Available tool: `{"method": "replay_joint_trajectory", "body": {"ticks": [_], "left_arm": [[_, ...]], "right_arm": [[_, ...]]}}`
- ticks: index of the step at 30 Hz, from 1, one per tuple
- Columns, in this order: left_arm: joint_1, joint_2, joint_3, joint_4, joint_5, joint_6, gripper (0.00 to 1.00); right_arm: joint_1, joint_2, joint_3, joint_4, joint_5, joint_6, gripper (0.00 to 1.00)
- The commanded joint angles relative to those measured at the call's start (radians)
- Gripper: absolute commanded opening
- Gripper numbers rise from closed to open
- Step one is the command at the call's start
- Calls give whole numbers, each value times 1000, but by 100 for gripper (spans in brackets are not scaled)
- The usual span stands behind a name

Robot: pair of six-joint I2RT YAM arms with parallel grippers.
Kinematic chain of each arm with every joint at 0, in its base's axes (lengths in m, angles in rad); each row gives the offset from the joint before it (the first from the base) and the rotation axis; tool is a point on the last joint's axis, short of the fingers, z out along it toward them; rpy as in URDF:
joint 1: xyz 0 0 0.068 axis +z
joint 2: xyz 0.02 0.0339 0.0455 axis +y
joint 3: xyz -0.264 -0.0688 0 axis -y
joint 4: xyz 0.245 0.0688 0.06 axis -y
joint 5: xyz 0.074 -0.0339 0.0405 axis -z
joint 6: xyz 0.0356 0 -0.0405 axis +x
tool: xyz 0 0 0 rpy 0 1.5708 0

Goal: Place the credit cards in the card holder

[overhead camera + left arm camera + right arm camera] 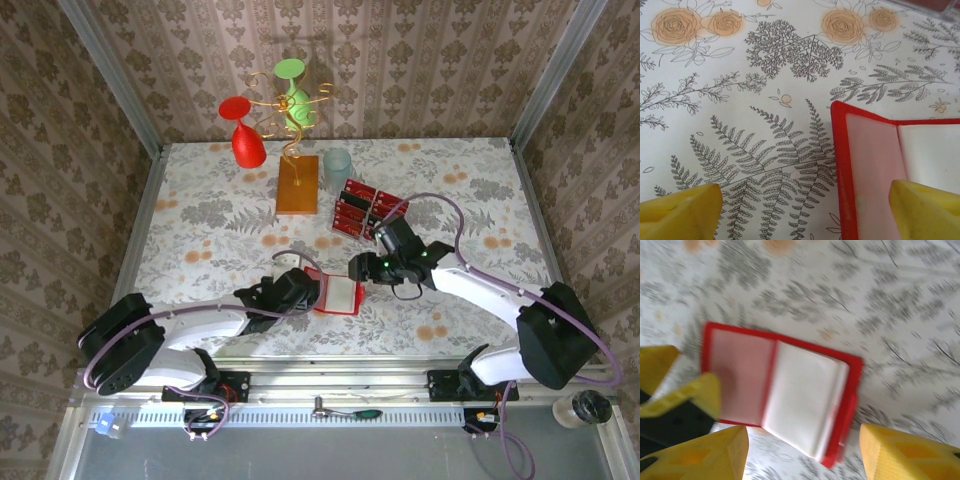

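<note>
Plainly, card holder (782, 390) lies open; pale inside.

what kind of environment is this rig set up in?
Probably a staged lab test cell, not a real room: wallpaper-print panels in a metal frame, a floral tablecloth, and robot arms bolted to a rail.

I'm boxed in on three sides by brownish damask wallpaper (420, 50) — bare metal posts (105, 70) in the back corners. My table (200, 220) wears a white cloth (740, 75) with grey ferns and orange roses — bright, even light.
</note>
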State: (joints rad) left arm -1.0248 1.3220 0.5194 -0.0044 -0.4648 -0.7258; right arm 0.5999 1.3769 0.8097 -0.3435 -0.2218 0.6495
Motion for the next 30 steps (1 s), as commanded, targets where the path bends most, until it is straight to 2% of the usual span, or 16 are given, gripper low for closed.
{"method": "replay_joint_trajectory", "body": {"ticks": [1,7,9,11,16,19,28,30], "left_arm": [[6,11,-4,-6,-11,-15,88],[6,15,-26,-5,-18,-27,88],[6,17,-33,-6,-20,-29,88],[6,22,-38,0,-20,-28,88],[6,46,-42,13,-15,-25,88],[6,64,-38,20,-9,-20,88],[5,110,-27,59,9,-10,88],[4,118,-27,61,12,-10,88]], "right_arm": [[0,4,-44,-38,29,-28,62],[1,87,-52,31,12,-16,58],[0,119,-44,49,9,-14,54],[0,149,-35,60,10,-13,46],[-17,169,-40,77,37,-6,9],[-37,145,-59,75,51,-5,0],[-78,91,-102,55,58,-14,1],[-80,84,-97,45,55,-18,16]]}}
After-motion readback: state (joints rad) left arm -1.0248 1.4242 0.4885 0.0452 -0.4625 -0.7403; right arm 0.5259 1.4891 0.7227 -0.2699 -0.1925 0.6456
